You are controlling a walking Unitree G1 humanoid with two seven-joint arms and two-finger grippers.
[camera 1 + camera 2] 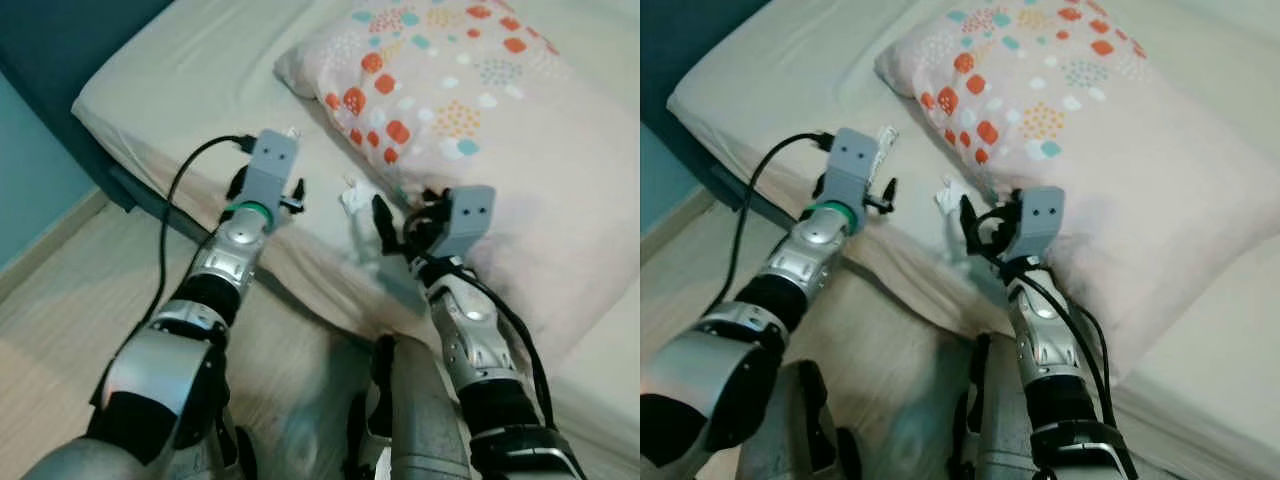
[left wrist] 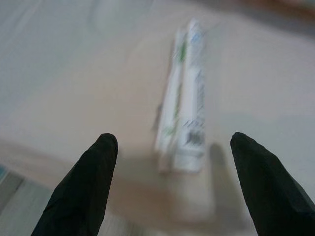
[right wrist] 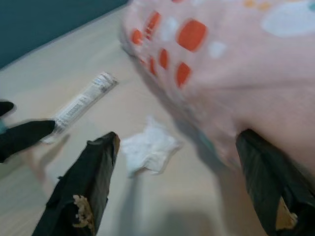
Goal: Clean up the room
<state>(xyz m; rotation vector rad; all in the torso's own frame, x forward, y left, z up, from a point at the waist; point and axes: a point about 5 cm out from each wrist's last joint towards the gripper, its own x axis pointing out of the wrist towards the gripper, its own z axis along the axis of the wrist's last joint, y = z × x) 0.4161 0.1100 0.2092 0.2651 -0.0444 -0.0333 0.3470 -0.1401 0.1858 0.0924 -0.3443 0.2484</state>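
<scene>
Both arms reach over the bed (image 1: 150, 70) edge from the lower frame. The left gripper (image 2: 172, 162), centre-left in the eye views, has its 2 fingers spread wide, holding nothing, with a wrapper (image 2: 184, 118) just ahead between the fingertips. The right gripper (image 3: 177, 196), centre frame, is likewise spread and empty, aimed at a tissue (image 3: 147, 147) on the sheet beside the pillow (image 1: 470, 110). Judged from this, cleanup is at an early stage: 2 litter items remain on the bed, neither grasped. The wrapper is a long, narrow, flattened white packet with green and black print. The tissue is white, crumpled, and small. The pillow, upper right, is pale pink with red, teal and yellow spots.
</scene>
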